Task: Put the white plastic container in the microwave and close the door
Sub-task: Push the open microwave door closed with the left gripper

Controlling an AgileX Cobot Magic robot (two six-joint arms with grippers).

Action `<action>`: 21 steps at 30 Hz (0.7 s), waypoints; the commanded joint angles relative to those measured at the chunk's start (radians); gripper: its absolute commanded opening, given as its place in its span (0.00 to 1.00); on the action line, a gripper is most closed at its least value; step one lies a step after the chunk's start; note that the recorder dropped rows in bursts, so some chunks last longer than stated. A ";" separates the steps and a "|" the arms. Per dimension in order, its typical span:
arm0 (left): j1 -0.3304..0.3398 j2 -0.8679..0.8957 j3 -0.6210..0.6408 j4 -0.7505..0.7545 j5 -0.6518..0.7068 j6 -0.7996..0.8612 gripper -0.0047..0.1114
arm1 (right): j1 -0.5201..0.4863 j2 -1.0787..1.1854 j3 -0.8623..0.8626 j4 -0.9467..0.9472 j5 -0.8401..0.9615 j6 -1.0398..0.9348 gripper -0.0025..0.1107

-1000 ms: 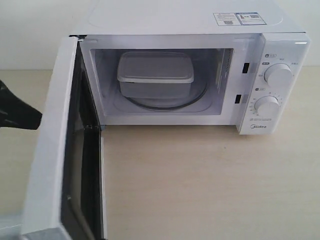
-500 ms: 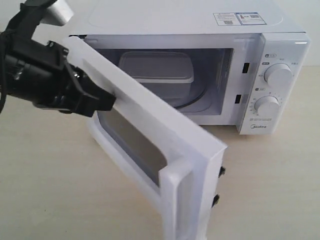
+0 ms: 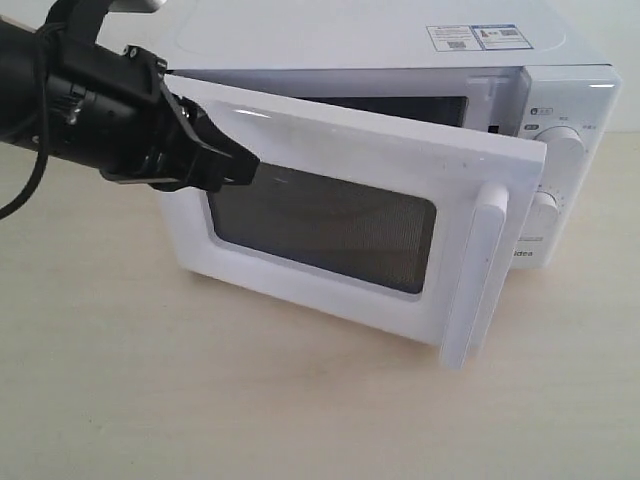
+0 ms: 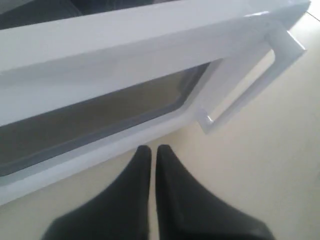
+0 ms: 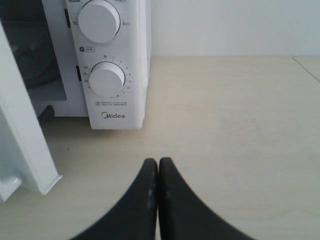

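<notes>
Over the table (image 3: 300, 420), closed left claw (image 3: 248, 172) leans on the door (image 3: 350, 145).

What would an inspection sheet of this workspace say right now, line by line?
Surface: pale wood-look table.
Job's things: microwave upright; door ajar, not latched; white plastic container not visible behind it.
Clutter: nothing seen.
Grippers: left gripper, jaws shut, tip at the door's outer face; right gripper, jaws shut, empty, over the table facing the dials.
Cables: black cable hanging by the left arm.
Surroundings: plain white wall.
</notes>
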 commanded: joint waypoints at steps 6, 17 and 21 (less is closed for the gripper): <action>-0.004 -0.128 -0.005 -0.010 0.051 0.007 0.08 | -0.004 -0.006 0.000 -0.006 -0.007 0.000 0.02; -0.004 -0.369 -0.003 -0.012 0.154 -0.054 0.08 | -0.004 -0.006 0.000 -0.028 -0.265 -0.078 0.02; -0.004 -0.449 -0.003 -0.012 0.189 -0.079 0.08 | -0.004 -0.006 0.000 0.012 -0.548 -0.027 0.02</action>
